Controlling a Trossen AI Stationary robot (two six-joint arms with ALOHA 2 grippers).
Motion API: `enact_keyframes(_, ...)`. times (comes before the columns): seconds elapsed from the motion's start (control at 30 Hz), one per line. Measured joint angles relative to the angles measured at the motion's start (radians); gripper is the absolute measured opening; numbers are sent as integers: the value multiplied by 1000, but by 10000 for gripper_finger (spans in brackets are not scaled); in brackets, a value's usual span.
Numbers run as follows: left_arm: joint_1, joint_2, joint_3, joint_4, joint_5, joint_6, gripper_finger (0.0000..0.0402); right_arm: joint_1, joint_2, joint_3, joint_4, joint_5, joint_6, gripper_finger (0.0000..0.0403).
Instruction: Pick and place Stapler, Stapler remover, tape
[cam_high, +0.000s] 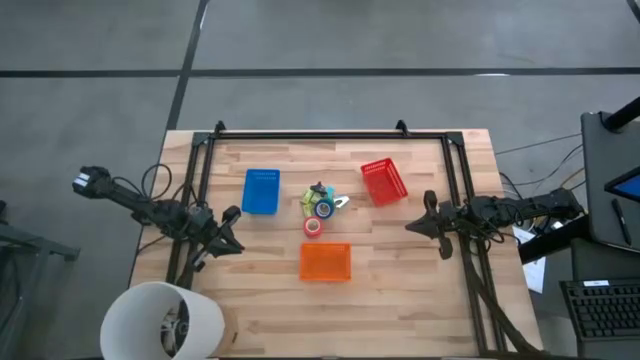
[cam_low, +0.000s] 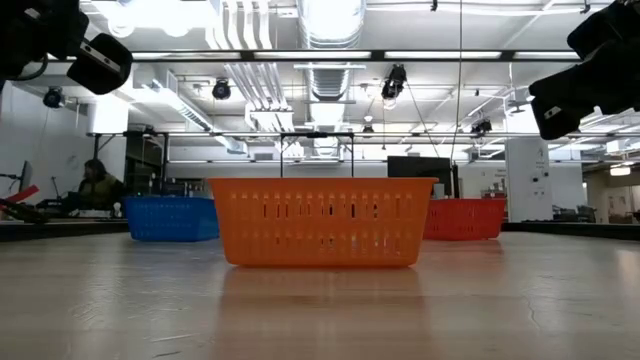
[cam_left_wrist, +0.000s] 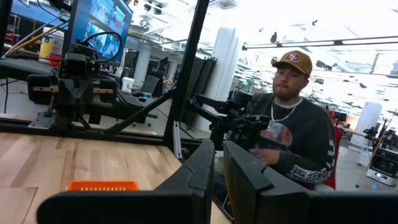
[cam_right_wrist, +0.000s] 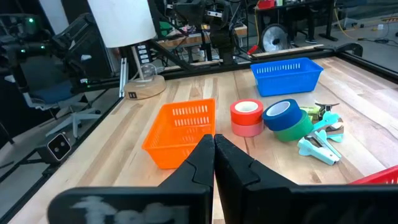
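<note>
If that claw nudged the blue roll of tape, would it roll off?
Probably yes: the round blue tape roll stands tilted on edge against the green tape roll, so a push might roll or topple it. It looks light and rigid.

Looking straight down, you have a blue bin (cam_high: 261, 190), a red bin (cam_high: 383, 182) and an orange bin (cam_high: 325, 262) around a small central cluster of tape rolls (cam_high: 318, 214). The pale object (cam_high: 340, 203) beside them may be the stapler remover. Your left gripper (cam_high: 229, 232) and right gripper (cam_high: 419, 217) wait at opposite edges of the wooden table (cam_high: 420, 300).
</note>
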Motion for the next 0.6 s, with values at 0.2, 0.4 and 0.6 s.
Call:
enact_keyframes(0.2, 0, 0, 0, 0, 0, 0, 39, 0, 0, 0, 0, 0, 0, 9)
enact_keyframes(0.4, 0, 0, 0, 0, 0, 0, 39, 0, 0, 0, 0, 0, 0, 9)
enact_keyframes(0.6, 0, 0, 0, 0, 0, 0, 39, 0, -1, 0, 54, 2, -21, 9)
